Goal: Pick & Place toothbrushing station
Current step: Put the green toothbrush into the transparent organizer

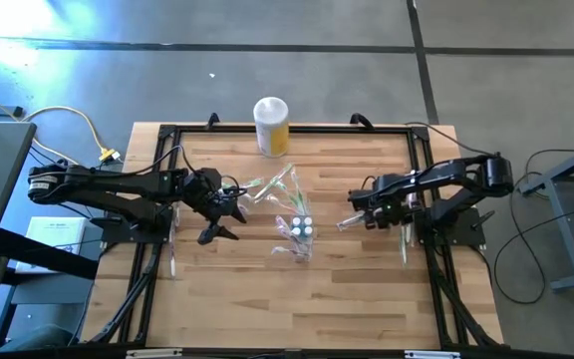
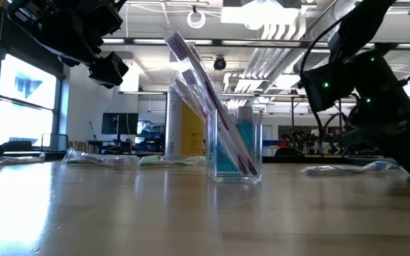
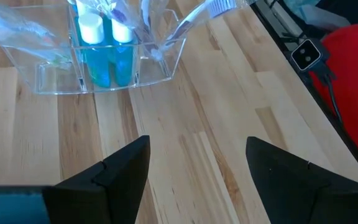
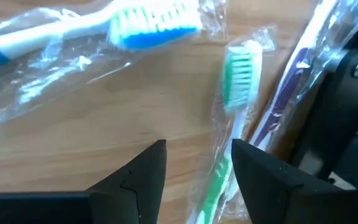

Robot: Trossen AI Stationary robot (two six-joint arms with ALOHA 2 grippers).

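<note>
Straddling green toothbrush [image 4: 229, 124], right claw [image 4: 197, 163] open, wrist view only.

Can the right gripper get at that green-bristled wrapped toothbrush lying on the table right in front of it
Probably yes. The right gripper is open, low over the green-bristled wrapped toothbrush, whose handle runs between its fingers with nothing covering it, though other wrapped brushes lie close beside.

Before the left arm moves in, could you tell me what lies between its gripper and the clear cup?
Only bare wood: in the left wrist view, nothing lies between the left gripper and the clear cup.
</note>
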